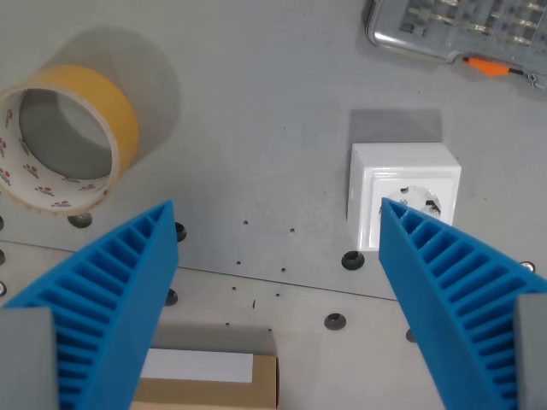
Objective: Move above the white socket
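Note:
The white socket [402, 190] is a small square box standing on the grey table at the wrist view's right, its face with the round outlet partly hidden behind my right blue finger [453, 290]. My gripper [278, 222] is open and empty, its two ribbed blue fingers spread wide. The left finger [111, 299] is at the wrist view's lower left. The socket lies to the right of the gap's middle, under the right fingertip.
A roll of yellow tape [64, 137] stands at the upper left. A grey tool case with an orange part [466, 30] lies at the top right. A cardboard box with a white label [209, 371] is at the bottom. Bolt holes [352, 260] dot the table.

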Controlling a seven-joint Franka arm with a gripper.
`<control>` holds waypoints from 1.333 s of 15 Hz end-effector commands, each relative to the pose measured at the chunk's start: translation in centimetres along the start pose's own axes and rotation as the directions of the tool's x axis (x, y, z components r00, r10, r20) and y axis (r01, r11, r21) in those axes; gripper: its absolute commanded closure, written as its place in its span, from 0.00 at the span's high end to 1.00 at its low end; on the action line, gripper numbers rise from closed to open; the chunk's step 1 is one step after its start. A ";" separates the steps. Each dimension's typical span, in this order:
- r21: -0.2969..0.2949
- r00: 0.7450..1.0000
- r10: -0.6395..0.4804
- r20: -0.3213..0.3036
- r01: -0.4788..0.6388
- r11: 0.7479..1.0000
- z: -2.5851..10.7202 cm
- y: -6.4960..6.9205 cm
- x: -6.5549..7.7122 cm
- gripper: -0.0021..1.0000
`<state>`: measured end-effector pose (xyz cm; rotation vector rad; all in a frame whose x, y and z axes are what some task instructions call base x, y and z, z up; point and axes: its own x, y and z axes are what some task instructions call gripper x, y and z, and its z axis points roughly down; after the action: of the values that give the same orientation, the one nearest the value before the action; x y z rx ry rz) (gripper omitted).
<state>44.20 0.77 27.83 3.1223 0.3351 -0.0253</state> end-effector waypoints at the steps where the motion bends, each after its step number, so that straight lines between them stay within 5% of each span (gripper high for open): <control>1: -0.001 1.000 0.001 -0.006 -0.001 1.000 -0.2 0.0 0.0 1.00; 13: -0.006 0.985 0.174 -0.020 -0.174 0.985 0.3 0.4 -0.3 1.00; 20: -0.008 0.918 0.391 -0.061 -0.392 0.920 1.6 1.2 -1.1 1.00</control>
<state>43.87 -0.33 26.73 3.1406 0.0518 -0.0599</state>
